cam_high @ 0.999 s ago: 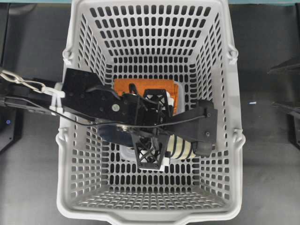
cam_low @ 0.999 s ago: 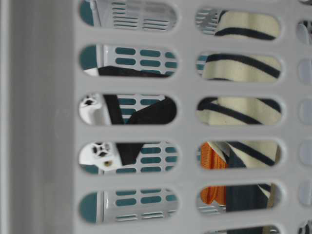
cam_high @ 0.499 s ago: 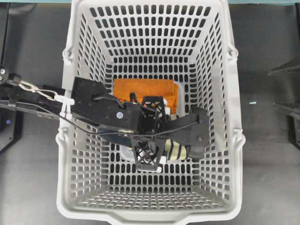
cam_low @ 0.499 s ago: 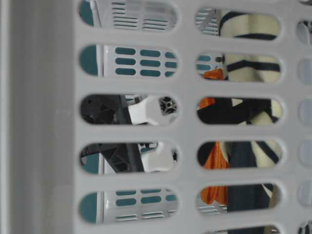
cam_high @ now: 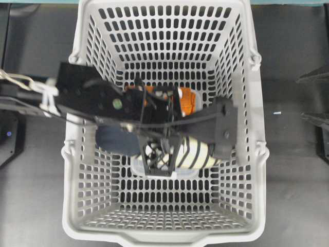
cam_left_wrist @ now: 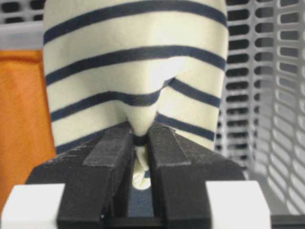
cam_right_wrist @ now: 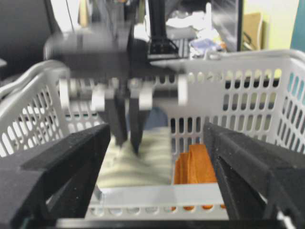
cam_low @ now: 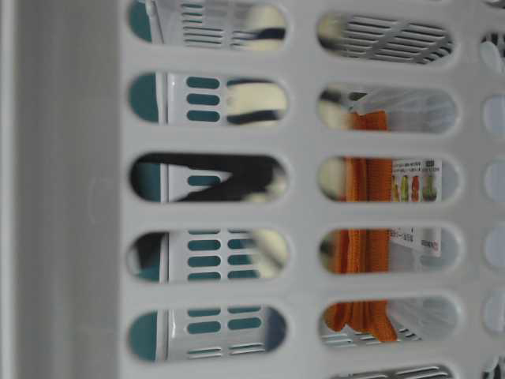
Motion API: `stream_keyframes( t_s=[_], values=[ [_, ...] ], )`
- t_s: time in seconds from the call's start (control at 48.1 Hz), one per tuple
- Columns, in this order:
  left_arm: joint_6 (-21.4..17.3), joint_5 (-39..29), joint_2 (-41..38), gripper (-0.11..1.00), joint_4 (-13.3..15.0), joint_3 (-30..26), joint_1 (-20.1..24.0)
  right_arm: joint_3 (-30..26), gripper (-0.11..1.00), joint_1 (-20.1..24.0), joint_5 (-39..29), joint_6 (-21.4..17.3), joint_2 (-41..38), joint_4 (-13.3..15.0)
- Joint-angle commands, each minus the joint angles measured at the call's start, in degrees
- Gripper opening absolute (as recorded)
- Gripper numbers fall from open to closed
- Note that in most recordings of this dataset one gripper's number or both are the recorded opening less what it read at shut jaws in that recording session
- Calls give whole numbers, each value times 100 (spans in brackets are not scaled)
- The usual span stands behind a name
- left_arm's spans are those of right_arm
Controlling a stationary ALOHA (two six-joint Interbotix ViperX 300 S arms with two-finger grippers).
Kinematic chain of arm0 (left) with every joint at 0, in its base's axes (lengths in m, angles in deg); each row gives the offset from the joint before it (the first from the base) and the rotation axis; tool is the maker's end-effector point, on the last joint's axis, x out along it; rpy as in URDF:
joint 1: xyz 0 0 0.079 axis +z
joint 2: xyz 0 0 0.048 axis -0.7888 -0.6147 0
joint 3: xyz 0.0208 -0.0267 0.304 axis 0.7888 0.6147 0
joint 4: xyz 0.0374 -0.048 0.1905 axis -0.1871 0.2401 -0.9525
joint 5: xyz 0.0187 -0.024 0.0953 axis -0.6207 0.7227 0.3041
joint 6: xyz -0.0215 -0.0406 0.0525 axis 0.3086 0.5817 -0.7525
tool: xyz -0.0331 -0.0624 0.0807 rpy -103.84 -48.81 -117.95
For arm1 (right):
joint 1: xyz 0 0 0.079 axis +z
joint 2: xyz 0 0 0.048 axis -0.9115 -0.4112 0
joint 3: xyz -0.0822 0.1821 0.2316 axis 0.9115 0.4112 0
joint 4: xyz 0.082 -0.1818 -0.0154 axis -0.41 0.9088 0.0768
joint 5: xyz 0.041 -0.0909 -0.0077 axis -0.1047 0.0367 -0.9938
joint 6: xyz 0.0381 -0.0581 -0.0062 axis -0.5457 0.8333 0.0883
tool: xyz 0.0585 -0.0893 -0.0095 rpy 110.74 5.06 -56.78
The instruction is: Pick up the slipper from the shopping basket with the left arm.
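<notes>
The slipper (cam_high: 194, 153) is inside the shopping basket (cam_high: 77, 36), its cream toe cover with navy stripes to the right and its dark navy insole (cam_high: 115, 140) to the left. My left gripper (cam_high: 160, 150) reaches down into the basket and is shut on a pinched fold of the striped toe cover. The left wrist view shows the fabric (cam_left_wrist: 133, 67) bunched between the two black fingers (cam_left_wrist: 112, 148). In the right wrist view, the left gripper (cam_right_wrist: 125, 136) bites the slipper (cam_right_wrist: 140, 160). My right gripper (cam_right_wrist: 157, 176) stands open at the basket's rim, holding nothing.
A folded orange cloth (cam_high: 185, 100) lies in the basket just beyond the slipper, also visible through the slots (cam_low: 363, 237). A clear plastic pack (cam_high: 139, 167) lies under the slipper. The basket's slotted walls (cam_right_wrist: 238, 95) surround the left arm on all sides.
My left gripper has closed from wide open onto the slipper's toe cover. The arm and slipper have shifted, uncovering the orange cloth and a labelled pack in the table-level view.
</notes>
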State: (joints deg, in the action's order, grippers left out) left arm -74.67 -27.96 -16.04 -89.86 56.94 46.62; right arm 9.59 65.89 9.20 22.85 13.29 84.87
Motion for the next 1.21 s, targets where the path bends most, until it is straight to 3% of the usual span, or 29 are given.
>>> stream_keyframes(
  t_s=[0.0,0.229,0.686,1.186],
  values=[
    [18,-483,167,7,-18,-633,44,-26,75,-9,26,-9,-26,-18],
    [114,-1011,26,7,-18,-1354,141,-9,75,-9,26,-9,-18,-18],
    [325,-1011,0,7,-18,-1362,158,0,75,-9,9,-18,18,-44],
    [299,-1011,-35,7,-18,-1354,132,9,75,-9,-35,-18,18,-53]
  ],
)
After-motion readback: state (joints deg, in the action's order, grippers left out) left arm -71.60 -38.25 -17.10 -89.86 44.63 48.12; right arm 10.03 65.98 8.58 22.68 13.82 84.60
